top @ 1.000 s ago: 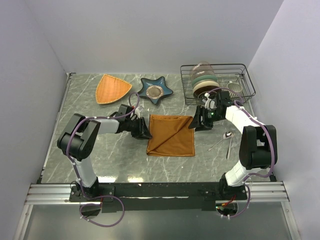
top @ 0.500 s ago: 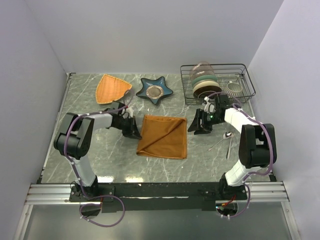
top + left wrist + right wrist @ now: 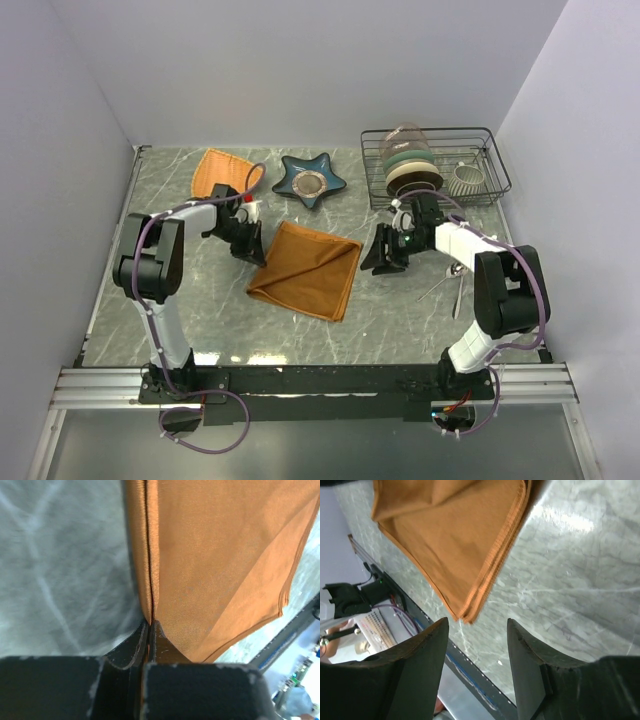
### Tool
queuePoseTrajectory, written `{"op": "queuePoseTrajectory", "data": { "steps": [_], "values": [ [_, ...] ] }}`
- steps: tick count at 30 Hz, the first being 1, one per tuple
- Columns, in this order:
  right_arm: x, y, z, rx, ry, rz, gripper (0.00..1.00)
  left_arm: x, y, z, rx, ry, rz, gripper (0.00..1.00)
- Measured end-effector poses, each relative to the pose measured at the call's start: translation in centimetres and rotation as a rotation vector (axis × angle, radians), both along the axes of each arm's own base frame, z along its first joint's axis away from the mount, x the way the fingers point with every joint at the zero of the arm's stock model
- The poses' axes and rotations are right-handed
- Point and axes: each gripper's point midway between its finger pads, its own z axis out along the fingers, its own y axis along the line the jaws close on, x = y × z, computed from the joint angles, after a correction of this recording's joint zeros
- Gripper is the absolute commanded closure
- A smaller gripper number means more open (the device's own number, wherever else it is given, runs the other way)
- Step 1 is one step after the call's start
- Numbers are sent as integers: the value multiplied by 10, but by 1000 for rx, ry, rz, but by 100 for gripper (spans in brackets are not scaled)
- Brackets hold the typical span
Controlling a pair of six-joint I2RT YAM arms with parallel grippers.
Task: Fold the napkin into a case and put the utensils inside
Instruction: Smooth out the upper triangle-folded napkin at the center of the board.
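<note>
The rust-orange napkin (image 3: 305, 269) lies folded and skewed at the table's middle. My left gripper (image 3: 255, 250) is shut on its left edge; in the left wrist view the jaws pinch the cloth's hem (image 3: 149, 625) and the cloth (image 3: 215, 565) spreads away from them. My right gripper (image 3: 378, 262) is open and empty, just right of the napkin; in the right wrist view the napkin (image 3: 455, 535) lies ahead of the spread fingers. The two silver utensils (image 3: 453, 277) lie on the table at the right. No narrow case shape shows.
A light orange woven triangular plate (image 3: 218, 170) sits back left, partly behind the left arm. A blue star-shaped dish (image 3: 311, 181) is at the back centre. A wire rack (image 3: 440, 165) with bowls and a cup stands back right.
My left gripper has dragged the napkin leftward and turned it askew. My right gripper still stands open beside the napkin.
</note>
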Motion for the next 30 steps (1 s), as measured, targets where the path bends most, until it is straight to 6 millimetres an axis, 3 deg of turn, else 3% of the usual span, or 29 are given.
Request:
{"op": "queuePoseTrajectory", "data": {
  "steps": [2,6,7,10,14,17,19,22,26,30],
  "values": [
    [5,1,2,-4,-10,-12,46,-6,-5,-1,-16,16,-7,94],
    [22,3,6,-11,-37,-31,57,-19,-10,-3,-46,55,7,70],
    [26,5,8,-9,-46,-31,57,-23,-12,-2,-56,69,19,59],
    [42,12,18,6,-87,-26,60,-27,-14,5,-93,78,47,53],
    [48,38,40,68,-152,30,59,-24,-1,17,-126,19,130,49],
    [45,69,55,137,-191,89,59,-16,10,44,-180,-90,221,54],
    [42,85,58,168,-195,115,60,-11,5,68,-241,-155,253,59],
    [41,109,54,199,-181,151,62,-11,-19,92,-345,-200,240,65],
    [48,120,28,184,-133,158,63,-30,-41,80,-398,-119,230,66],
    [54,115,9,132,-114,166,59,-44,-42,59,-387,-28,249,63]
  ]
}}
